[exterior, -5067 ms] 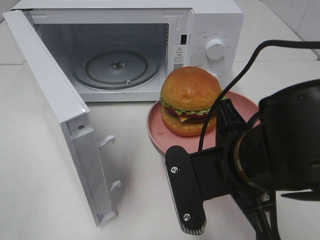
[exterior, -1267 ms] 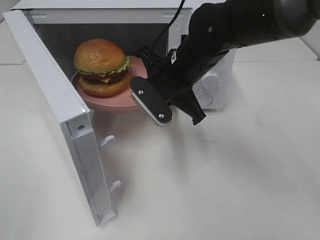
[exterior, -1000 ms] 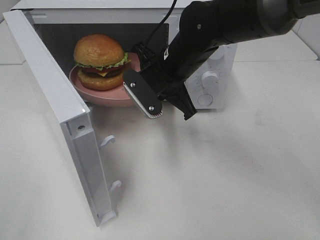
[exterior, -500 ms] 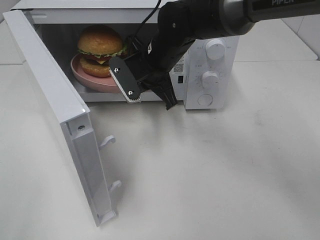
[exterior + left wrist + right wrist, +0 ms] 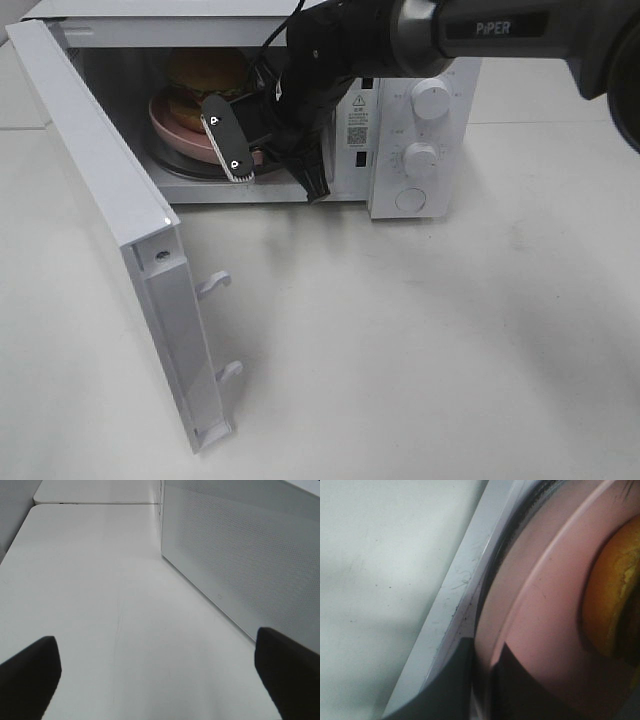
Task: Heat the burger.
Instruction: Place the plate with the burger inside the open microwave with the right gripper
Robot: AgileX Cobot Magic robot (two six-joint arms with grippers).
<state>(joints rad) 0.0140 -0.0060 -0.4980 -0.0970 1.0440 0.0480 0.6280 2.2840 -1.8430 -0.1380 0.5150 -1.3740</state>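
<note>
Burger (image 5: 205,72) is the thing to heat, and it is deep inside the microwave (image 5: 420,60), so look from the front to the back. Nearest is the white table (image 5: 450,350). Then comes the microwave door (image 5: 110,200), wide open on the left. Next is the right gripper (image 5: 486,652), which reaches in through the doorway from the right. Its two fingers are closed on the near rim of the pink plate (image 5: 172,122). The wrist camera shows the rim pinched between them. The plate is over the glass turntable (image 5: 185,165), but I cannot tell if it is all the way down. The burger sits on the plate, past the gripper, toward the back and left, partly in shadow. It is round, so no side is longer. I think the next move is to let go and pull straight out toward the front and right. The burger is not in the way of that. The arm fills the doorway, so the door cannot shut until the arm is out. The left gripper (image 5: 160,680) is wide open and holds nothing. It is over the table beside a white dotted panel (image 5: 240,555). It works on the door's side, so it looks like the better one to push the door shut. The upper knob (image 5: 431,100) and lower knob (image 5: 420,158) are on the right.
</note>
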